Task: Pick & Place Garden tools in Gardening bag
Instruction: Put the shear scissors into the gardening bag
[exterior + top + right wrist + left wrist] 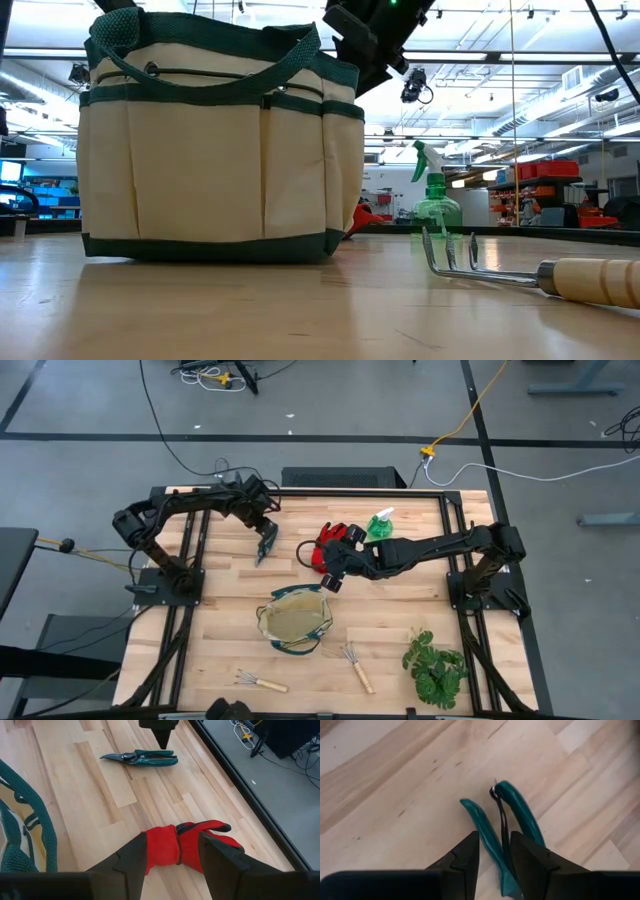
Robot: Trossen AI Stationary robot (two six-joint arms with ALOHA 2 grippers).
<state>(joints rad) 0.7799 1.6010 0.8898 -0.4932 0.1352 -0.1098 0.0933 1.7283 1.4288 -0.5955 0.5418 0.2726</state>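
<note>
The pruning shears (140,757), grey blades with teal handles, lie flat on the table at the far left. My left gripper (495,840) points steeply down over their handle end, open, with one handle (485,827) in the gap and the other (522,812) running under a finger. The red glove (162,850), with black fingertips, lies flat on the table near the middle. My right gripper (172,835) hovers above it, open, well clear in the low view (365,50). The cream and green bag (262,615) stands open near the table's middle. My left gripper comes at the shears' handle end (492,847) from above, its fingers lying across the handles. Whether the fingertips (163,744) touch the handles or stop just above them, I cannot tell. The shears lie flat on the table.
A green spray bottle (380,525) stands at the far side, just beyond the glove. Two wooden-handled rakes (358,668) (258,681) lie near the front edge, and a leafy plant (435,665) is at the front right. Bare wood lies between the shears and the bag.
</note>
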